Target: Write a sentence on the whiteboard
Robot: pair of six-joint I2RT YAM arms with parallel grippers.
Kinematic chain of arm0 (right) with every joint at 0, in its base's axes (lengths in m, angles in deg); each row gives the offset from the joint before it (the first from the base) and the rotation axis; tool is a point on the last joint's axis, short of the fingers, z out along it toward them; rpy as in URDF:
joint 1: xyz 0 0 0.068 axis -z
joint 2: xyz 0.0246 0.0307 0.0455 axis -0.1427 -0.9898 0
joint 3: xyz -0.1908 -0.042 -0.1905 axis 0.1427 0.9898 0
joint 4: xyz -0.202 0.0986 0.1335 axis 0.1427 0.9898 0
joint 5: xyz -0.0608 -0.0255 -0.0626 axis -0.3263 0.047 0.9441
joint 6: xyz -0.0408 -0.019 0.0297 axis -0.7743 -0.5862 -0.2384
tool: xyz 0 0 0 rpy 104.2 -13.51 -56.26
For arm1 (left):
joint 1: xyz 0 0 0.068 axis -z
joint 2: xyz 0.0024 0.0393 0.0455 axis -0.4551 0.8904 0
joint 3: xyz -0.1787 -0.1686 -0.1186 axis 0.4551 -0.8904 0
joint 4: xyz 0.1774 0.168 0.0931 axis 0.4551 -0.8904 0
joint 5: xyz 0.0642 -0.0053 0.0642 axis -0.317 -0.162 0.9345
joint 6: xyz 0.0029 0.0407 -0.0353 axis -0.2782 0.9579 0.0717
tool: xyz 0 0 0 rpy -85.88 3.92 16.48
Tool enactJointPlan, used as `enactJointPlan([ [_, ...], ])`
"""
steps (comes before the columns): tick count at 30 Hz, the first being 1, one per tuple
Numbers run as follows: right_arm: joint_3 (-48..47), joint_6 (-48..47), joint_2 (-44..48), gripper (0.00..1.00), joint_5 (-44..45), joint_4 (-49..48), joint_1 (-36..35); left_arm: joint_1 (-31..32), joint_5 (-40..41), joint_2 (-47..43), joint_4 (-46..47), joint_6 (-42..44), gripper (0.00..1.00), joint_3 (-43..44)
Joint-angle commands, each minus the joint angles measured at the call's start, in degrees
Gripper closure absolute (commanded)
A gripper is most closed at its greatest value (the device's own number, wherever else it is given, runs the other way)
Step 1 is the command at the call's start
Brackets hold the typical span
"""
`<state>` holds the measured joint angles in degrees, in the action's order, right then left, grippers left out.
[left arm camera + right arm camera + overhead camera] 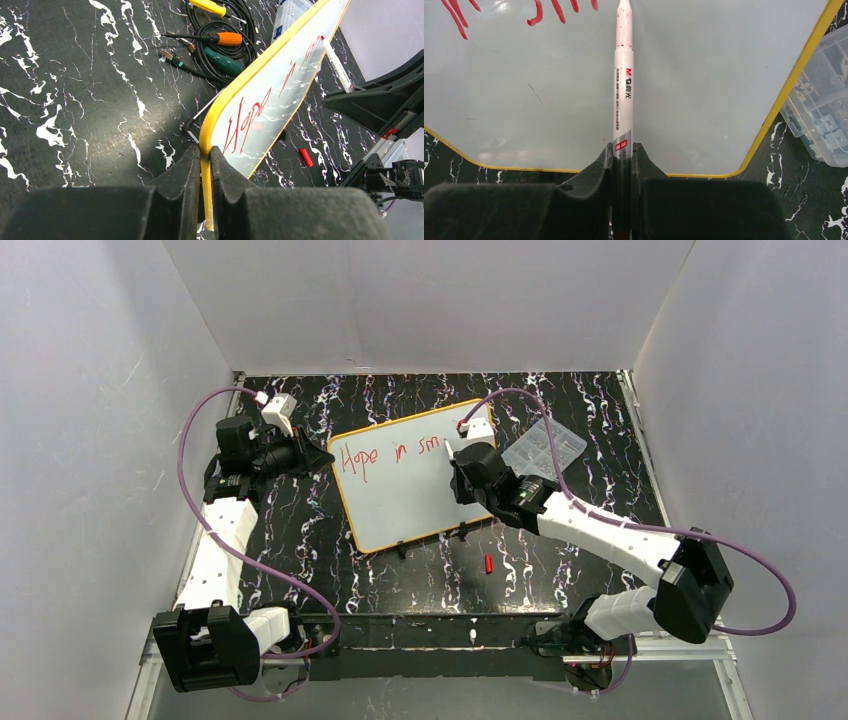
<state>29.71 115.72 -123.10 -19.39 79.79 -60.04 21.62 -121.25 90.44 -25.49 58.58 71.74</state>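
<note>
The whiteboard (pixel 415 502) lies askew mid-counter (pixel 300 530), nearer the far edge. The left gripper (pixel 204 152) is clamped narrow on the board's yellow rim at its left corner. The right gripper (pixel 623 152) pinches a white marker (pixel 623 85) over the board, just after the red sentence (pixel 388 453), which reads "Hope in sm". A red cap (pixel 489 563) lies toward the near edge.

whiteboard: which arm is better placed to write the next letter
Right: the right gripper is shut on the marker, tip at the whiteboard beside the red letters. The left gripper clamps the board's yellow rim.
</note>
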Motion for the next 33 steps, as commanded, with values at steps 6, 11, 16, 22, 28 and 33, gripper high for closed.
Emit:
enactJointPlan([
  [6, -3.55, -2.73, -1.36, 0.99, 0.90, -1.25, 1.67, 0.35, -1.85, -1.43, -0.38, 0.98, 1.00, -0.13],
  [11, -4.40, -4.31, -1.88, 0.99, -0.65, -1.81, 1.67, 0.34, -1.77, -1.50, -0.47, 1.05, 1.00, -0.13],
  [16, -2.50, -3.51, -1.75, 0.99, -3.16, -1.65, 1.65, 0.31, -1.78, -1.49, -0.47, 1.03, 1.00, -0.04],
  [22, 1.50, -1.35, 0.09, 0.99, -3.87, -1.18, 1.13, 0.30, -1.80, -1.45, -0.47, 0.97, 1.00, -0.04],
  [28, 1.69, -0.81, 0.71, 0.99, -0.58, 0.17, 1.12, 0.32, -1.86, -1.65, -0.47, 0.96, 1.00, -0.19],
  [33, -0.39, -1.53, 0.52, 0.99, 2.31, 0.25, 1.14, 0.35, -1.84, -1.60, -0.47, 0.95, 1.00, -0.13],
])
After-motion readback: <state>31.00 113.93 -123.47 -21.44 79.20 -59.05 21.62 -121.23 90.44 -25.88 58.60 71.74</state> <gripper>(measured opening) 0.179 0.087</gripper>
